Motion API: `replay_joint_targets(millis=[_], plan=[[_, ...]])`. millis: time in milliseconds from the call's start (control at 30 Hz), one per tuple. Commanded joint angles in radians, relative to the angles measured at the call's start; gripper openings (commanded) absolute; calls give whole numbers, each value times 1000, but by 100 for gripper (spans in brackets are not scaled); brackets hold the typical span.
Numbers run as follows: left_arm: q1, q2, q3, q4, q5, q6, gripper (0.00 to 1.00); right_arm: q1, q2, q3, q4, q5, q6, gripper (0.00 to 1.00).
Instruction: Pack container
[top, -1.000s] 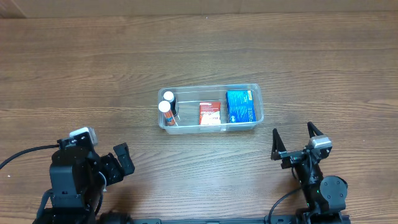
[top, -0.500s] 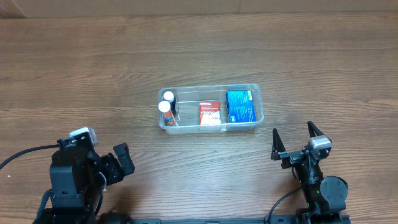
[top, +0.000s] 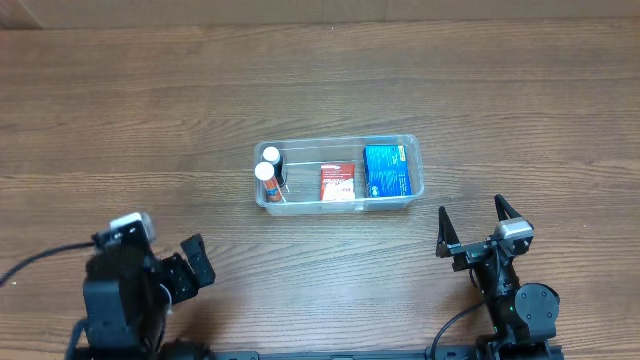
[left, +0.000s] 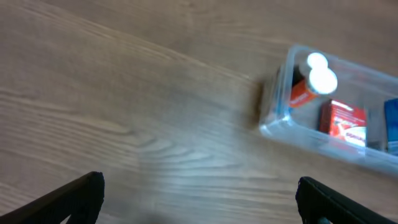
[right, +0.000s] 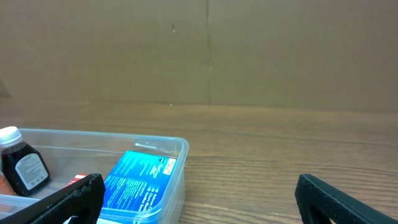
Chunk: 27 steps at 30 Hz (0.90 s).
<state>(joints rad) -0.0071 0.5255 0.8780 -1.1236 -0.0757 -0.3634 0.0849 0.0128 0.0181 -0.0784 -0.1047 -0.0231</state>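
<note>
The clear container (top: 419, 172) sits at the table's middle. It holds two white-capped bottles (top: 267, 164) at its left end, a red box (top: 337, 184) in the middle and a blue box (top: 387, 170) at the right. My left gripper (top: 194, 260) is open and empty, well to the container's front left. My right gripper (top: 471, 212) is open and empty, just front right of it. The left wrist view shows the container (left: 273, 121), bottles (left: 320, 78) and red box (left: 345, 121) beyond the open fingers (left: 199, 186). The right wrist view shows the container (right: 177, 144), blue box (right: 140, 183), a dark bottle (right: 22, 162) and open fingers (right: 199, 186).
The wooden table (top: 150, 110) runs all round the container. A brown cardboard wall (right: 205, 50) stands behind the table's far edge. Both arm bases sit at the near edge.
My left arm has drawn back slightly toward the near edge. The right arm and the container's contents have not moved.
</note>
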Motion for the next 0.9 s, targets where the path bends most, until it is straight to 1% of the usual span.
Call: replay_joint_targets(millis=[0, 67, 133, 167, 300, 367, 400, 467, 500, 533, 867], plan=[[-6, -163, -194, 127, -51, 27, 100, -2, -10, -10, 5, -2, -4, 100], [-6, -258, -327, 259, -51, 27, 100, -2, -10, -10, 6, -2, -4, 100], [-6, -365, -470, 452, -49, 35, 100, -2, -10, -10, 5, -2, -4, 100], [-6, -408, -529, 546, -30, 69, 100, -2, -10, -10, 5, -2, -4, 100], [-6, -523, -757, 978, 95, 290, 100, -2, -10, -10, 5, -2, -4, 100], [-6, -522, -832, 1142, 165, 406, 100, -2, -10, -10, 6, -2, -4, 100], [-6, -522, -870, 1202, 192, 440, 100, -2, -10, -10, 5, -2, -4, 100], [-6, -522, -873, 1146, 183, 439, 100, -2, -10, -10, 5, -2, -4, 100], [-6, -522, -873, 1075, 184, 439, 100, -2, -10, -10, 5, -2, -4, 100], [-6, -520, -873, 1056, 178, 439, 100, -2, -10, -10, 5, -2, -4, 100], [-6, -519, -873, 1056, 177, 439, 100, -2, -10, -10, 5, -2, -4, 100]])
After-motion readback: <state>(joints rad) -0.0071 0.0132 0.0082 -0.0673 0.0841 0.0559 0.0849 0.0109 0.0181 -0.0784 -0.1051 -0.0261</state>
